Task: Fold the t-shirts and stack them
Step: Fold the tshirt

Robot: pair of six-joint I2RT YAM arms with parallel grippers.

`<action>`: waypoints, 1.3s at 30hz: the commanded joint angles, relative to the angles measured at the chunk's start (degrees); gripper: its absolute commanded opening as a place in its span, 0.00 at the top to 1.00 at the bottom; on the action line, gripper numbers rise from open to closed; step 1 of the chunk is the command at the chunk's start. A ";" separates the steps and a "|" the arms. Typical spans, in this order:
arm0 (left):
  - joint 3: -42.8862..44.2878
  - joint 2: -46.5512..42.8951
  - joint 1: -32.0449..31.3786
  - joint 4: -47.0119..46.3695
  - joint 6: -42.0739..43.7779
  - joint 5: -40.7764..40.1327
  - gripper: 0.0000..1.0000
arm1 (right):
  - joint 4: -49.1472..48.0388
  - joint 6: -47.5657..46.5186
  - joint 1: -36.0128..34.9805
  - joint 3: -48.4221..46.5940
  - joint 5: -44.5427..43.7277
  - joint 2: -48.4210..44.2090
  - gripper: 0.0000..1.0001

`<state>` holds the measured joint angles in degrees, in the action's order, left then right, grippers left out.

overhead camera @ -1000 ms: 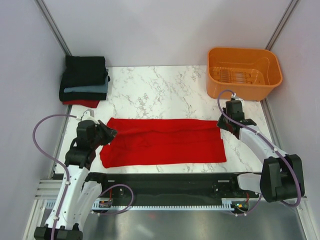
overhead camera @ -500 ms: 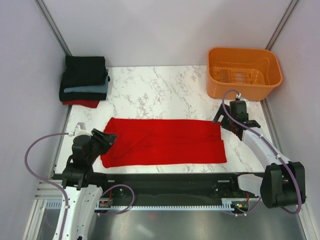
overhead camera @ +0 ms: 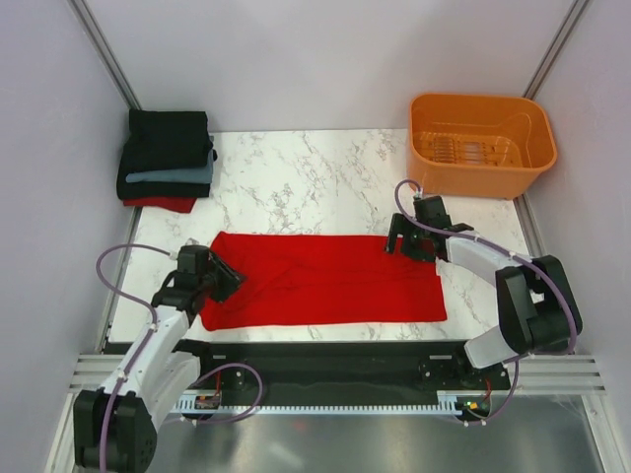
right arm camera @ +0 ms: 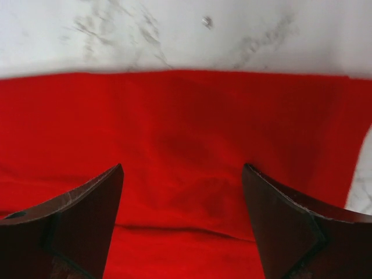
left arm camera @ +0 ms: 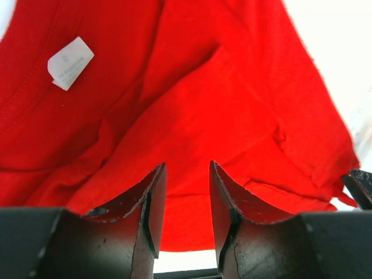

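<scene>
Marble tabletop [overhead camera: 296, 177] | red t-shirt [overhead camera: 325, 281] lies as a flat band near the front edge | left gripper [overhead camera: 233, 284] narrowly parted, right gripper [overhead camera: 395, 241] wide, both empty | we should pinch matching end corners, fold evenly

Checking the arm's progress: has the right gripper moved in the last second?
Yes. The right gripper went left, away from the orange basket, over the red shirt.

A bright red cloth t-shirt [overhead camera: 325, 279] lies flat, the left gripper [overhead camera: 228, 284] over its left end, the right gripper [overhead camera: 394, 241] over its far right edge.
</scene>
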<state>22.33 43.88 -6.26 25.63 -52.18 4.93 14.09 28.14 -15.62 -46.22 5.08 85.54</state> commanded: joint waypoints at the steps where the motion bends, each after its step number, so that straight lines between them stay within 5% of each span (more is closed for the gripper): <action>1: -0.53 4.18 -0.51 -7.87 1.91 0.61 0.58 | 1.36 -1.51 0.15 1.83 -4.71 -0.80 0.11; 10: -3.16 2.88 -1.21 -9.81 1.12 -1.24 0.59 | 16.22 0.34 0.32 2.54 -24.33 -16.53 0.07; 18: -5.01 6.04 -2.35 -12.44 -0.20 -2.91 0.60 | 8.16 -1.95 -1.26 -1.06 -3.61 -10.77 0.09; 24: -4.22 10.60 -2.97 -14.99 0.68 -4.75 0.60 | 6.04 -3.44 -3.10 -3.44 -6.21 0.13 0.10; 33: 7.28 33.62 -3.05 -18.06 4.19 -7.56 0.61 | 6.04 3.56 -6.52 5.68 -7.63 2.72 0.11; 39: 31.94 57.91 -5.25 -10.03 4.99 -9.33 0.61 | 3.68 15.00 -16.97 13.25 -0.70 -5.01 0.09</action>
<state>45.04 90.52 -10.07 10.76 -50.02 -0.43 14.02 33.56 -27.66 -38.44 -4.54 80.90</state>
